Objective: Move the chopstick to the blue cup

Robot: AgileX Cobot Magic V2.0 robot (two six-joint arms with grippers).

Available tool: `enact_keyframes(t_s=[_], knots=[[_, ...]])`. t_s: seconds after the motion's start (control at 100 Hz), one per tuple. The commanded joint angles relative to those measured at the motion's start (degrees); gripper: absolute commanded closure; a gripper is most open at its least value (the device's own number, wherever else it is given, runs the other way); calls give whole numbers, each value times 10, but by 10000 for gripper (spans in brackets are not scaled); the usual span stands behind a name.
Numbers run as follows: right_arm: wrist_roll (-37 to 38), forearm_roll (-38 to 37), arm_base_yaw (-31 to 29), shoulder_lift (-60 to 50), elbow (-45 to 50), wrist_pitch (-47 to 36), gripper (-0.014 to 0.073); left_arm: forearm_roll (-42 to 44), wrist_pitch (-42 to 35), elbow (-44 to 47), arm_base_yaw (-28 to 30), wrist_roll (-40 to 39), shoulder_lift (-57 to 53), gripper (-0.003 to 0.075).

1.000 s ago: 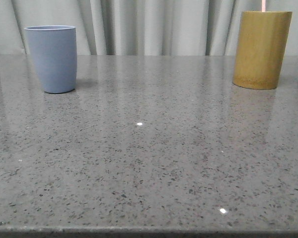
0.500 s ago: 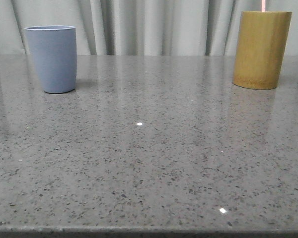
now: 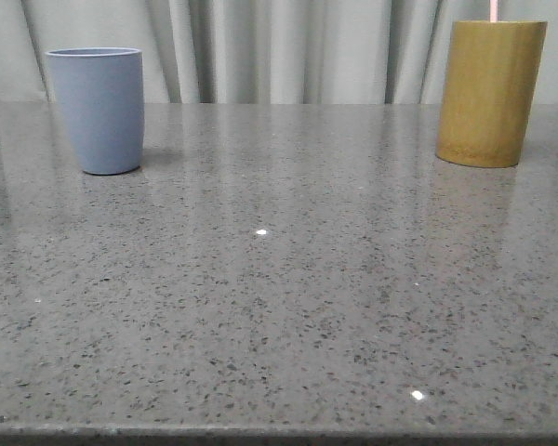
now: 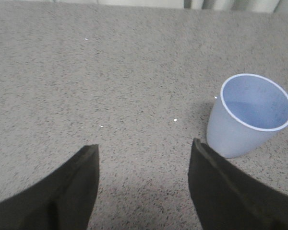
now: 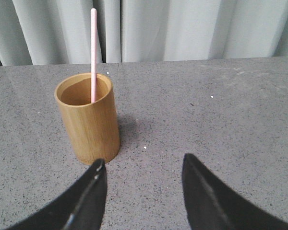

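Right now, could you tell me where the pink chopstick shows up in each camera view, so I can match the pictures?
Front view: only a short stretch of the chopstick shows, its tip cut off, at the top edge, rising from the bamboo holder at far right.
Left wrist view: not in it; only the blue cup shows.
Right wrist view: the chopstick stands upright inside the holder.
Shared landmark: the bamboo holder.

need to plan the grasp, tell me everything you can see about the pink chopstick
The chopstick is a thin, straight, pale pink stick, smooth and plastic-looking. It stands nearly upright inside the bamboo holder, by the far side of the rim, its lower end hidden within. More of its length rises above the rim than sits below. Only one stick can be made out. In the front view just a short pink stretch shows above the holder. Nothing grips it; the right end effector is open and apart from it.
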Motion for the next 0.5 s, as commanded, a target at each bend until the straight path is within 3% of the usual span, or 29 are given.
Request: enact_keyframes(t_s=[0.0, 0.49], knots=[[-2, 0, -3, 3, -20, -50, 213, -30, -8, -60, -6, 28, 27, 310], [-2, 0, -3, 3, -20, -50, 213, -32, 155, -298, -90, 34, 252, 310]])
